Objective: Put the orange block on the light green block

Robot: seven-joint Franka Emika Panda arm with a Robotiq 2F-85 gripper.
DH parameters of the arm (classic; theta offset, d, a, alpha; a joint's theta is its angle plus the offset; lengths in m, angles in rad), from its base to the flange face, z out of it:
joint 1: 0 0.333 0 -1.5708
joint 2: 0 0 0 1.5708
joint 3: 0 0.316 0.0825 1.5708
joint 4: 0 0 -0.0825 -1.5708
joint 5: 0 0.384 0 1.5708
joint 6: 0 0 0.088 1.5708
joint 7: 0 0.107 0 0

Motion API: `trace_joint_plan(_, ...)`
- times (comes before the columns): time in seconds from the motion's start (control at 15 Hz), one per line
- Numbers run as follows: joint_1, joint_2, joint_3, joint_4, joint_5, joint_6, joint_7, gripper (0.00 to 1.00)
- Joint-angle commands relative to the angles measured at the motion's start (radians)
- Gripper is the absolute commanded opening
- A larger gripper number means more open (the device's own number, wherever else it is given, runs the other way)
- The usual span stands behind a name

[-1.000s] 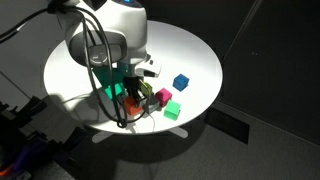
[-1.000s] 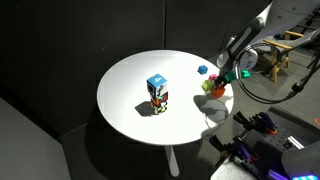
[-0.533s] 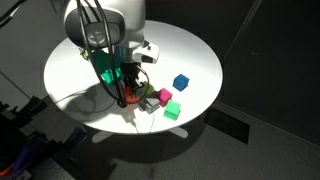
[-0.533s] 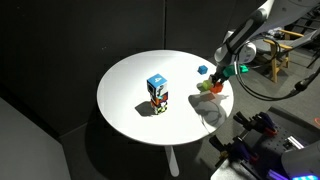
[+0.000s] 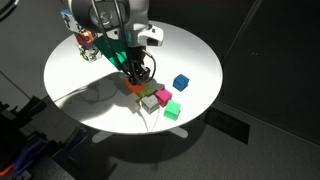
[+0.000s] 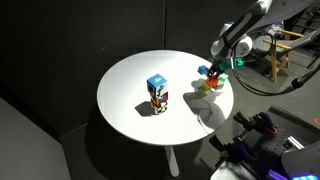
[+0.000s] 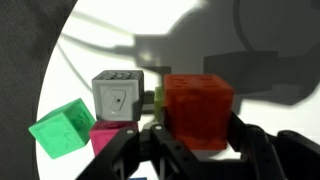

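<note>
In the wrist view the light green block [image 7: 159, 97] shows only as a thin sliver, hidden behind the orange block [image 7: 198, 108] and a grey cube [image 7: 120, 95]. A dark finger [image 7: 130, 152] covers part of the magenta cube [image 7: 106, 135]. In an exterior view the cubes under the claw [image 6: 213, 77] are too small to tell apart.

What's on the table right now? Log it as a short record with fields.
hand: shut on the orange block
light green block: only a sliver shows at the orange block's edge, wrist view
loose nearby: grey cube, green cube, magenta cube, blue cube
mid-table: stack of cubes
table: round, white
</note>
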Motion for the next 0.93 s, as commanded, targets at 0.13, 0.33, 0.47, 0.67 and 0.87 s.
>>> trace_joint_plan(0.13, 0.008, -0.006, -0.009, 0.069, -0.02, -0.04, 0.021, 0.29)
trace_joint_plan(0.33, -0.001, 0.004, -0.003, 0.098, -0.024, -0.074, -0.001, 0.29)
trace_joint_plan(0.47, -0.001, 0.011, -0.003, 0.119, -0.031, -0.101, -0.011, 0.29)
trace_joint_plan(0.67, 0.007, 0.026, -0.016, 0.151, -0.061, -0.142, -0.003, 0.29)
trace_joint_plan(0.87, 0.009, 0.042, -0.025, 0.174, -0.092, -0.165, -0.001, 0.29)
